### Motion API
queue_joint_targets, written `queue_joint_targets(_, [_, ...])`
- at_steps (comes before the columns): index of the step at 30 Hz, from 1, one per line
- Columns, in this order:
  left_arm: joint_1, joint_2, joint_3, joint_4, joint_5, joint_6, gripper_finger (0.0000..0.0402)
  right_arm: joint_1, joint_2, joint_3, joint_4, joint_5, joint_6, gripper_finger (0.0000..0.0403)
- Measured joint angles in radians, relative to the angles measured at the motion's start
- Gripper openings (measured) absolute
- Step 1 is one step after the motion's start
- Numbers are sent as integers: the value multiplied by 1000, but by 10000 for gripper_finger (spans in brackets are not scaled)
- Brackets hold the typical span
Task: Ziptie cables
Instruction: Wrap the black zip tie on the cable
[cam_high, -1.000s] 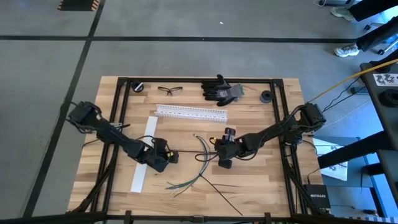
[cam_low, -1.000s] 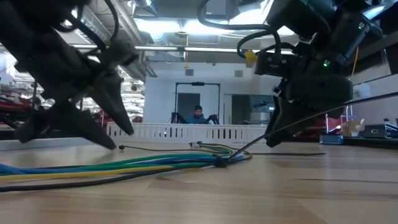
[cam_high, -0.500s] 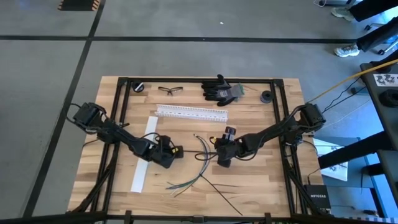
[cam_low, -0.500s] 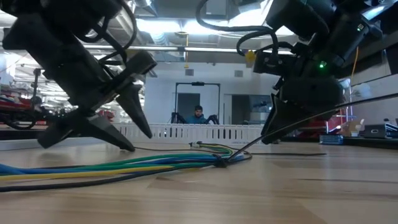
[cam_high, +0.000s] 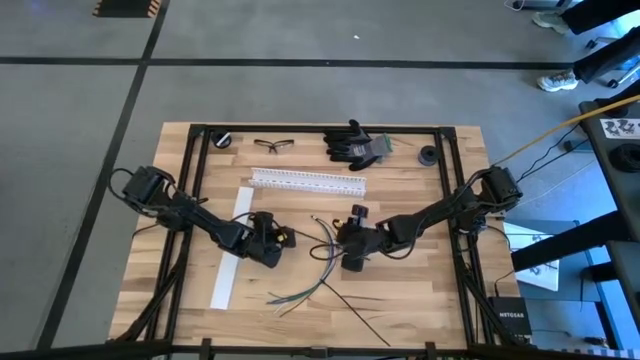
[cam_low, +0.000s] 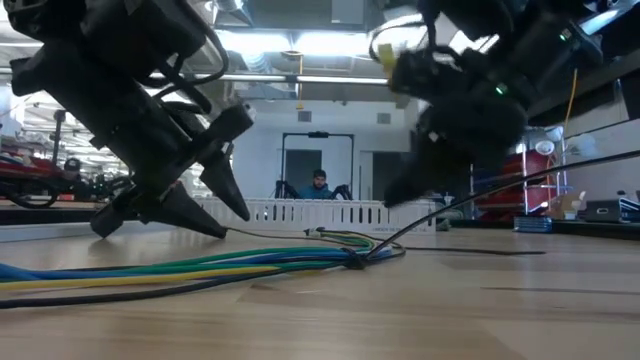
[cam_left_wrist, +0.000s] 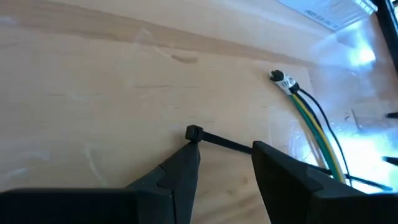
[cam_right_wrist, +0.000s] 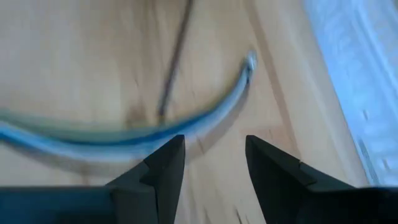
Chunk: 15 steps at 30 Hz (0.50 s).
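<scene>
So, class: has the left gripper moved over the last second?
Yes. In the high view the left gripper has shifted slightly up the frame.

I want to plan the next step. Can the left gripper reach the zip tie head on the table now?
Probably yes. The left gripper is open, and the zip tie head lies on bare wood just ahead of its fingertips, with nothing between. The cables lie off to one side.

The brand NETGEAR is readable in the high view; most other markings too blurred
</scene>
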Motion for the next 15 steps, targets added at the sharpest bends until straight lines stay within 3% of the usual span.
queue_joint_targets(9, [-1, 2, -2, 12, -81, 70, 137, -24, 71, 0, 323, -11, -100, 156])
queue_joint_targets(15, [-1, 2, -3, 57, -91, 133, 137, -90, 179, 0, 387, -131, -73, 156])
